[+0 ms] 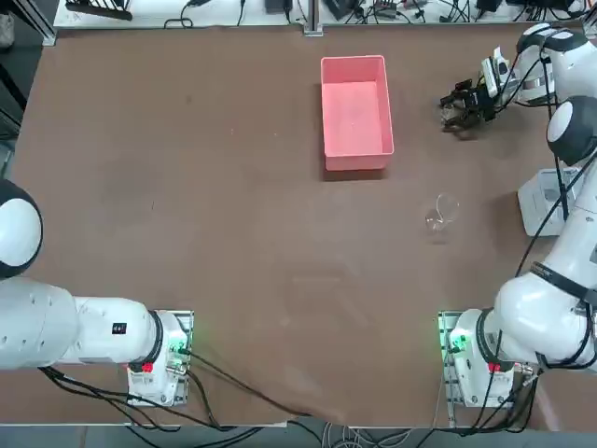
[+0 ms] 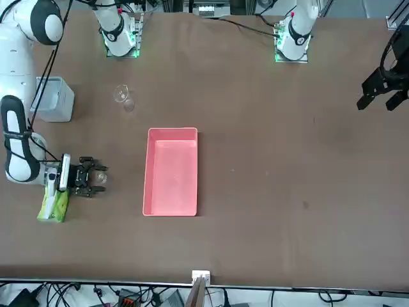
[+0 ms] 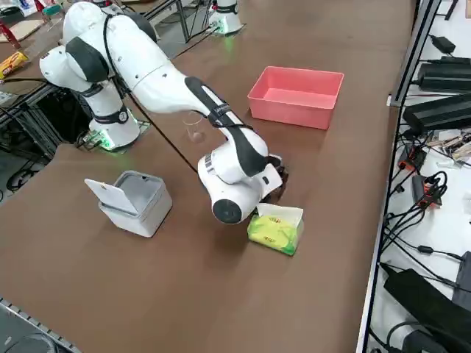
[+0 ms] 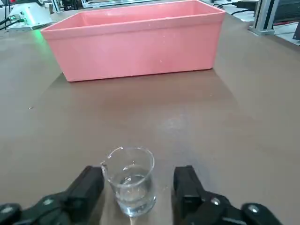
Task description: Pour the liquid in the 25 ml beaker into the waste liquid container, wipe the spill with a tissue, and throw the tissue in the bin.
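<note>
None of the three steps looks done yet. The right gripper (image 4: 136, 197) sits low at the table, its fingers apart on either side of the 25 ml beaker (image 4: 130, 186), which stands upright with liquid inside. The waste liquid container (image 4: 136, 37) lies just beyond, seemingly dry. Pouring, wiping and binning all remain; the bin (image 3: 136, 202) waits open.

25 ml beaker (image 4: 130, 180) between jaws, apparently untouched; waste liquid container (image 4: 136, 40) beyond it.
</note>
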